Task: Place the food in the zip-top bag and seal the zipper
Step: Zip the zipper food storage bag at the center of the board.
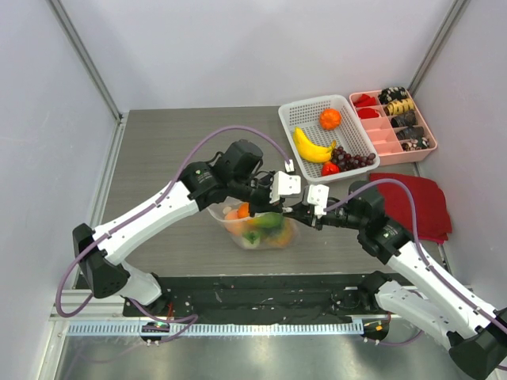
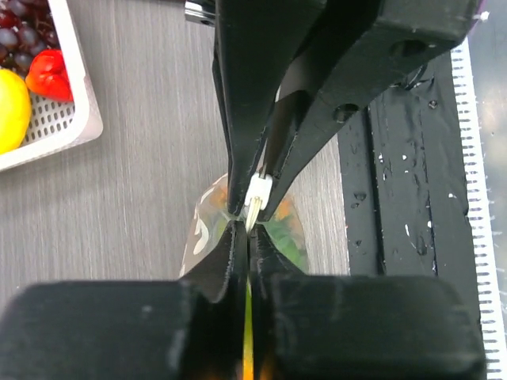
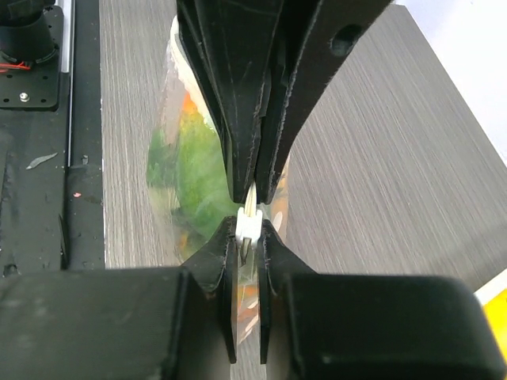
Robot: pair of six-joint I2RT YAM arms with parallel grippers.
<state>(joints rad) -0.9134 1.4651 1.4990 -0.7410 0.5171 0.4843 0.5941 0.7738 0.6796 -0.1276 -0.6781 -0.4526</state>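
Zipper is pinched tight in the jaws of left gripper and right gripper, food bagged; sealing is in hand, and a slide along the strip seems called for next.

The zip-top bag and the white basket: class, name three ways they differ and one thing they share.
The zip-top bag is clear and crinkly; the white basket is open mesh. The bag sits centre-front; the basket lies at the back, just right of centre. The left pincer and right pincer pinch the bag's top edge; nothing touches the basket. Both hold toy food.
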